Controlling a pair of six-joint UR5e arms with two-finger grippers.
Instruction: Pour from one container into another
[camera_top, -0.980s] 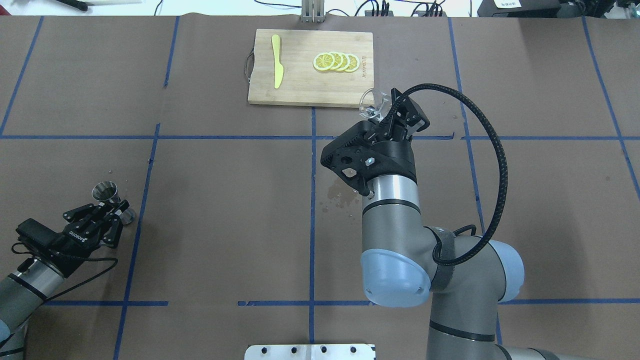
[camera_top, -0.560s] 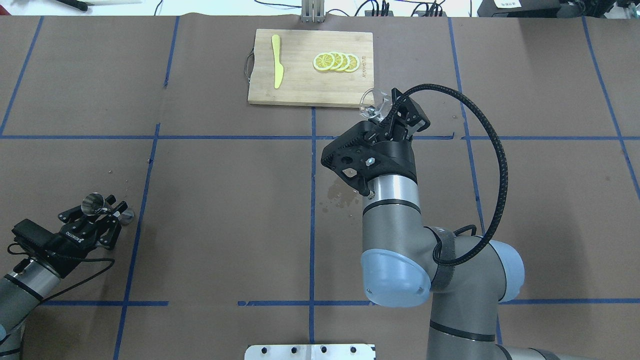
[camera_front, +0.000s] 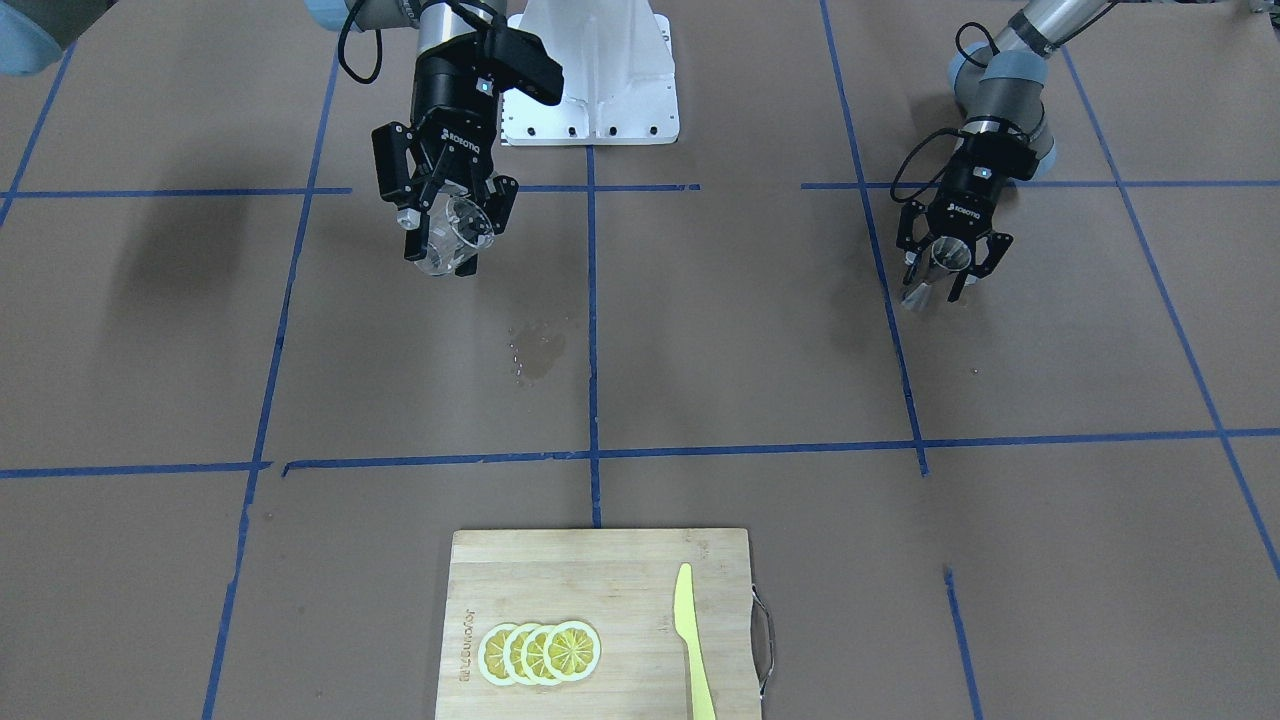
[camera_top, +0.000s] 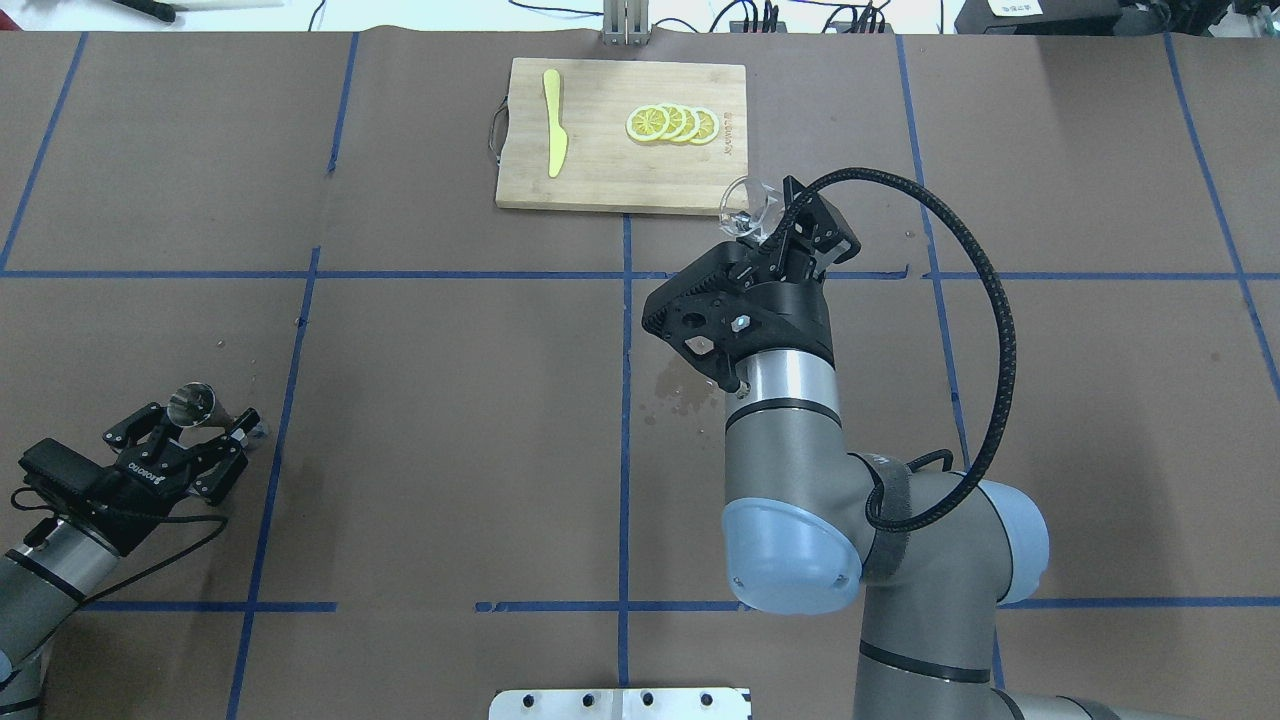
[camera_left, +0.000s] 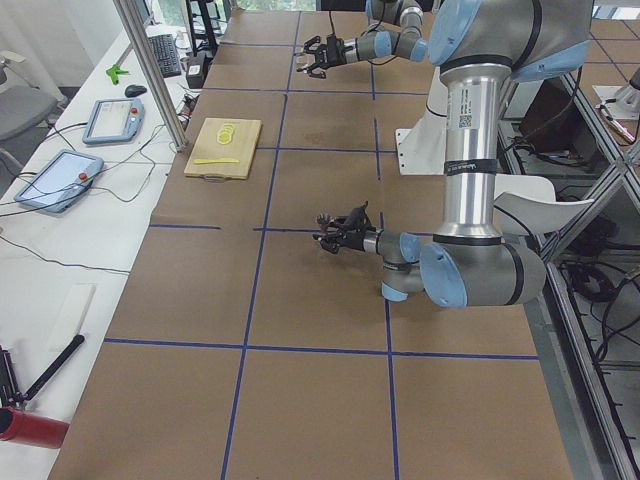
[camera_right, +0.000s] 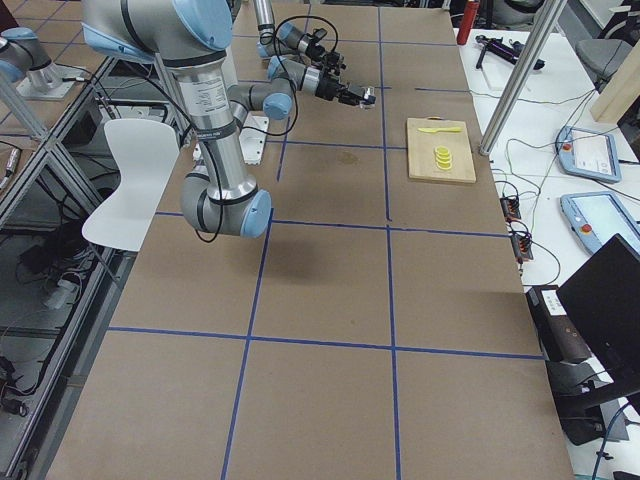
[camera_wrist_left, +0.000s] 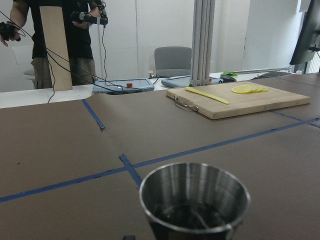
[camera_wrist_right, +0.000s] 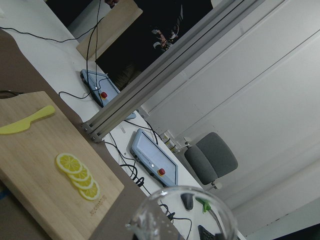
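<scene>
L gripper (camera_front: 940, 277) opens around metal jigger (camera_front: 945, 258) low over table's left side. R gripper (camera_front: 441, 256) grips clear glass (camera_front: 456, 228) aloft, mid-table. Pre-pour approach, prob.; next: bring jigger to glass, tilt gently.

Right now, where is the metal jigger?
In the overhead view the metal jigger is at the far left, between the left gripper's open fingers, just left of a blue tape line and far from the cutting board.
</scene>
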